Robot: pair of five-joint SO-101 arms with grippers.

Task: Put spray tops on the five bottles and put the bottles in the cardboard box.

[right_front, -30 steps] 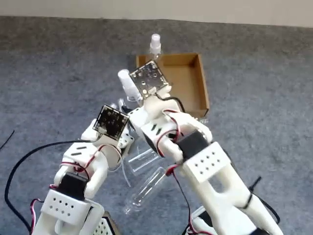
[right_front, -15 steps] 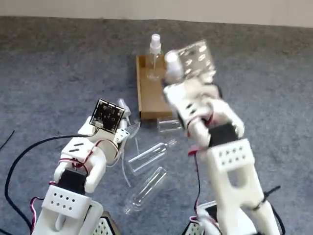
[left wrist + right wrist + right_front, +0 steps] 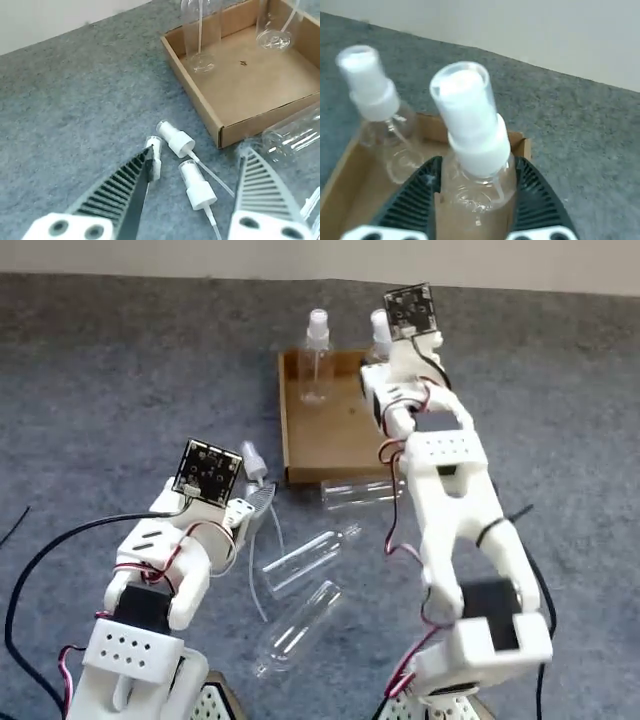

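My right gripper (image 3: 476, 170) is shut on a clear bottle (image 3: 470, 150) with a white spray top (image 3: 380, 324), held upright inside the cardboard box (image 3: 300, 440) near its far side. Another capped bottle (image 3: 317, 360) stands in the box's far left corner. My left gripper (image 3: 197, 154) hangs open well above the carpet, over three loose spray tops (image 3: 175, 141) in front of the box's near left corner. In the high view, the left gripper (image 3: 258, 502) sits left of three uncapped bottles lying on the carpet: (image 3: 358, 492), (image 3: 308, 558), (image 3: 298, 625).
Grey carpet covers the table, with open room to the left and right of the box. The lying bottle (image 3: 295, 140) closest to the box rests against its near wall. Cables trail beside both arm bases.
My right arm swung from the table's middle out over the box, carrying the capped bottle with it. The left arm drew back slightly toward the loose spray tops.
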